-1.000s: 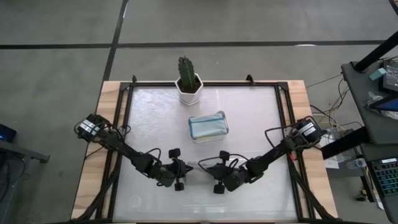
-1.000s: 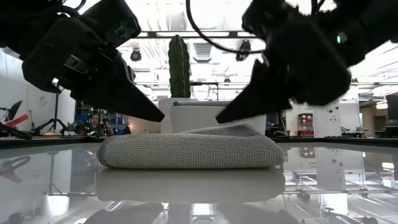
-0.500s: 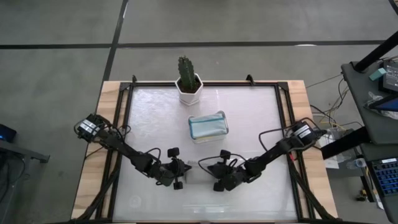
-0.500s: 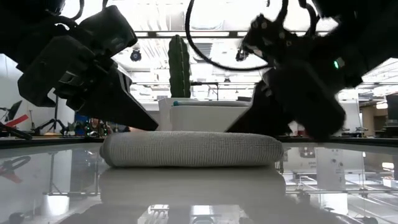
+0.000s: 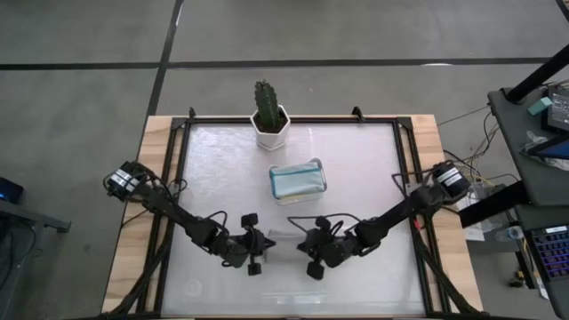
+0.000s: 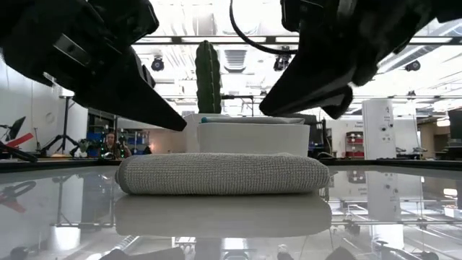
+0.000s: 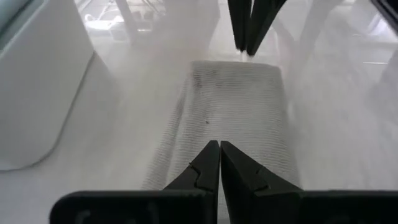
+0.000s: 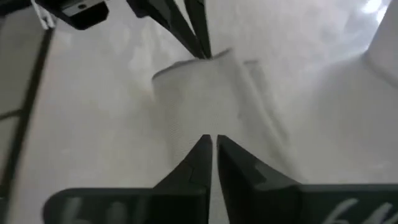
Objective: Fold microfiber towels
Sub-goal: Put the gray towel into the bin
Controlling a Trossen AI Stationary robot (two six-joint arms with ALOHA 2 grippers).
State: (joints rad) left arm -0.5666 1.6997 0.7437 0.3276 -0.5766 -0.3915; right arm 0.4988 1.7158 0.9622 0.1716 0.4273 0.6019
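Left hand [image 6: 177, 124] closed, grey towel [image 6: 222, 173] on glossy table [image 6: 404, 209], bright workshop behind

The 2 dark arms reach in from the table's left and right edges, elbows low, and meet nose to nose near the front middle. The left gripper [image 5: 264, 250] has its 2 fingers [image 7: 208, 163] pressed together into a point, tips slanting down above the table surface. The right gripper [image 5: 300, 245] faces it from the other side, its fingers [image 8: 200, 155] likewise drawn together with only a hairline slit between them, holding nothing.
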